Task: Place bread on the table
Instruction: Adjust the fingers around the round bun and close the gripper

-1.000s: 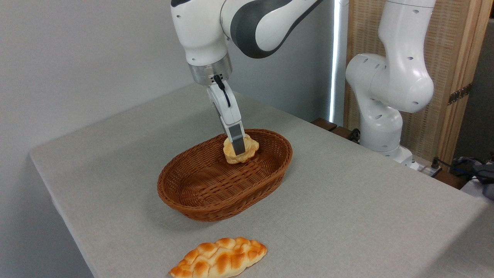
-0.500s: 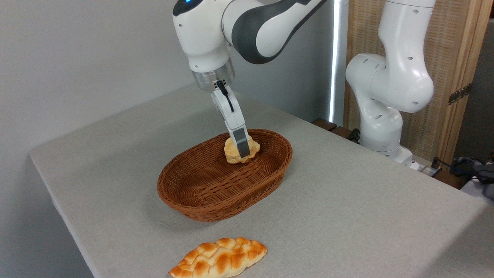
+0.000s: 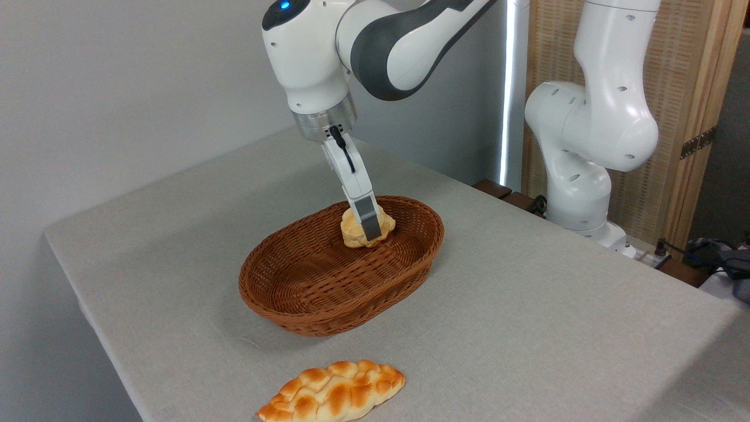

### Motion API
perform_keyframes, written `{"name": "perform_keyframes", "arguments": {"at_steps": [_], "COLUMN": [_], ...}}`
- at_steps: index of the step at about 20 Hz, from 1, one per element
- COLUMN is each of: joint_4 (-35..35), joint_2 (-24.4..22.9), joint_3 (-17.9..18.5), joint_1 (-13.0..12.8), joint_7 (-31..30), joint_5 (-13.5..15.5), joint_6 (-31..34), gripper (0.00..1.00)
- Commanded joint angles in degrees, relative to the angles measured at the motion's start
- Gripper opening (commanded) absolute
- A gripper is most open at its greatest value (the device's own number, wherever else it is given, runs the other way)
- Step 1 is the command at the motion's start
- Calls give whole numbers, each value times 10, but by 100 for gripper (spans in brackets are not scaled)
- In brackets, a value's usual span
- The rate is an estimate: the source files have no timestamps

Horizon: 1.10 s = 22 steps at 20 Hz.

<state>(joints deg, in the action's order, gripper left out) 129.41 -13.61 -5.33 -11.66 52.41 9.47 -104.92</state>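
Gripper [image 3: 368,230] fingers open around the bread [image 3: 355,230], apparently, at the basket's [image 3: 304,293] far end, tilted to clear its rim; table [image 3: 527,305] awaits.

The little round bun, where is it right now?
The bun sits in the far right end of the wicker basket, mid-table, with the robot's fingers around it.

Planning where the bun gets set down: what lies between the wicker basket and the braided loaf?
Nothing: the camera view shows only bare table cloth between the basket and the braided loaf.
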Motion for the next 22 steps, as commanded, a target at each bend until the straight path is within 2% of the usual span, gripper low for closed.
{"name": "perform_keyframes", "arguments": {"at_steps": [1,7,13,14,16,18,22], "joint_4": [8,8,8,8,8,8,8], "joint_2": [-5,-5,-5,-5,-5,-5,-5], "joint_3": [1,1,1,1,1,1,1], "joint_1": [-1,-1,-1,-1,-1,-1,-1], "joint_7": [8,8,7,7,7,7,6], "joint_5": [6,6,8,9,10,10,12], "joint_6": [-5,-5,-5,-5,-5,-5,-5], "gripper": [100,98,66,58,51,46,43]}}
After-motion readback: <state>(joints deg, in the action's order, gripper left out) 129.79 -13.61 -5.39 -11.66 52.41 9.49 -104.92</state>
